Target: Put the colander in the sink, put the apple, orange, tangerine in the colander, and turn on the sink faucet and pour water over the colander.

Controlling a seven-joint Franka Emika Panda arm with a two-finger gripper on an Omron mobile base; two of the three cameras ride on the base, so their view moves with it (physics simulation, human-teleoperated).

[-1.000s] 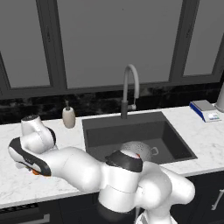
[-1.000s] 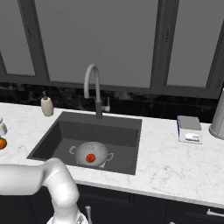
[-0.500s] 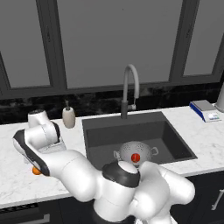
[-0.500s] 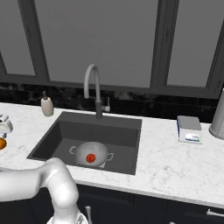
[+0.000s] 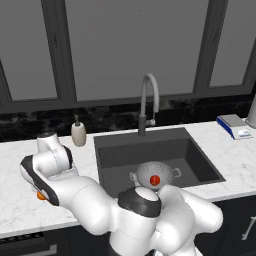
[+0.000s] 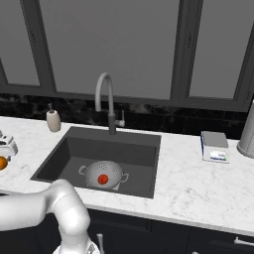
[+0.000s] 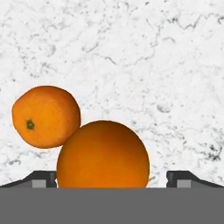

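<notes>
The colander [image 5: 154, 176] sits in the low middle of the left base view, down on the floor of the dark sink [image 5: 200, 165]. The red apple [image 5: 155, 180] lies inside it. The tall sink faucet [image 5: 149, 102] stands behind the basin, and a cream soap bottle [image 5: 78, 133] stands to its left on the white tabletop [image 5: 15, 200]. A small scale [image 5: 234, 126] rests at the right edge. The white arm bends hard to the left side of the frame, with its hand low over the tabletop. A bit of orange fruit peeks out under the hand.

In the right base view, the colander [image 6: 104, 174] is in the middle of the sink [image 6: 139, 156] with the apple [image 6: 102, 179] in it. The sink faucet [image 6: 107, 101] rises behind. The arm reaches off to the left edge.

In the hand view, the end effector [image 7: 111, 178] points down at the tabletop [image 7: 166, 65]. Its two dark tips stand wide apart at the bottom, so it is open. The big orange [image 7: 103, 156] sits between the tips. I cannot tell if the tips touch it. The tangerine [image 7: 46, 115] sits at the left middle of the frame, touching the orange.
</notes>
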